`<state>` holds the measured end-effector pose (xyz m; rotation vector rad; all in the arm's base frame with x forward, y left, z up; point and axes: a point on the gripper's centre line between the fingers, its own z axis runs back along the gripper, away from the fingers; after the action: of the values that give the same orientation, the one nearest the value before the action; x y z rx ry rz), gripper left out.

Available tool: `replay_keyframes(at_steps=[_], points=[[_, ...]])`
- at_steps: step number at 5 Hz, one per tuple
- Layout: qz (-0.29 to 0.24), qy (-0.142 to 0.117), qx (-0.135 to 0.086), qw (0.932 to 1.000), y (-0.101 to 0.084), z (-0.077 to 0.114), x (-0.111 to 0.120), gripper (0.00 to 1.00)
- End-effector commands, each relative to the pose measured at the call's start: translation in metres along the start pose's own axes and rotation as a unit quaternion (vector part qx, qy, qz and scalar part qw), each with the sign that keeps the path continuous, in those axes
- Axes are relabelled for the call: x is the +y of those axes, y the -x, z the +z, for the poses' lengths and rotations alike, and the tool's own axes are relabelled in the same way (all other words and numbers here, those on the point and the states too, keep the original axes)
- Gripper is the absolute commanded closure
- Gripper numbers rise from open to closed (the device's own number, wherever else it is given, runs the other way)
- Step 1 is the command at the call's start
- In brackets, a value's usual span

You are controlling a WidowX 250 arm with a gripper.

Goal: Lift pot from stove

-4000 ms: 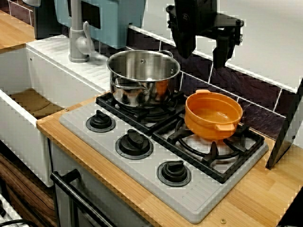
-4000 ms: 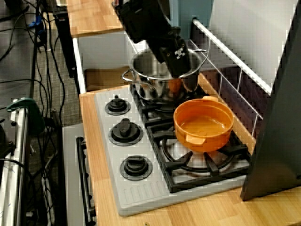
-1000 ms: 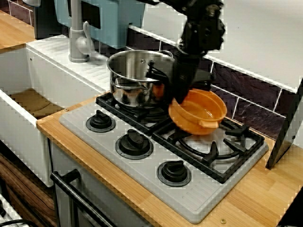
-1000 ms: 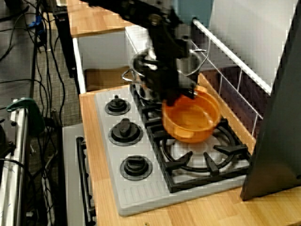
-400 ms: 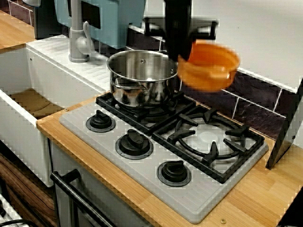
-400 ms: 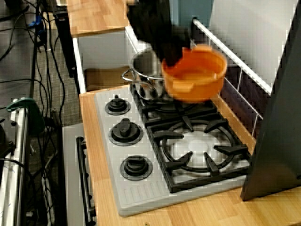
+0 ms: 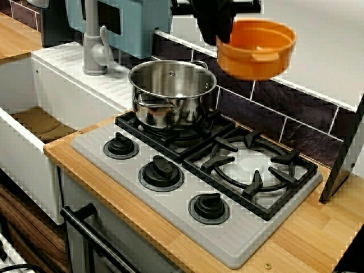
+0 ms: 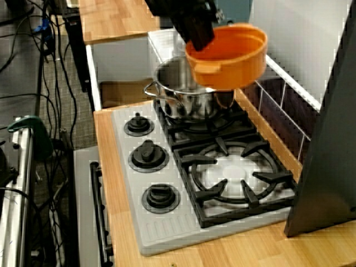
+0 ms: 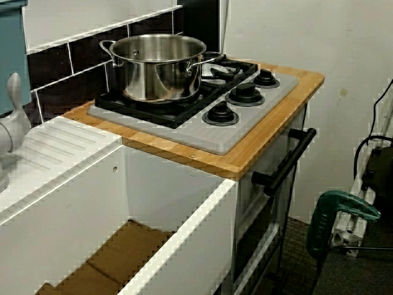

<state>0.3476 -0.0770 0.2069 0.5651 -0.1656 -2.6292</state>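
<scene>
Since the earlier frame the small orange plastic pot has risen higher. From the front, the black gripper pinches its rim, well above the grey toy stove. From the side, the right burner lies bare; the lift looks done, needing only a steady hold.

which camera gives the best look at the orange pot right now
The front view: the orange pot hangs whole in the gripper, clear above the stove. The view from the stove's end shows it too. The sink-side view misses it.

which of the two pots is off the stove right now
The orange pot, held in the air by the gripper. The steel pot sits on the stove's left burner.
</scene>
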Motion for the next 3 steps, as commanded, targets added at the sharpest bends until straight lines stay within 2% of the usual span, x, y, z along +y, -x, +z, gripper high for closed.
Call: replay_keyframes(at_steps=[1, 3], points=[[-0.002, -0.053, 0.043, 0.9977, 0.014, 0.056, 0.004, 1.0], [0.003, -0.067, 0.045, 0.9967, 0.019, 0.075, 0.008, 1.0]])
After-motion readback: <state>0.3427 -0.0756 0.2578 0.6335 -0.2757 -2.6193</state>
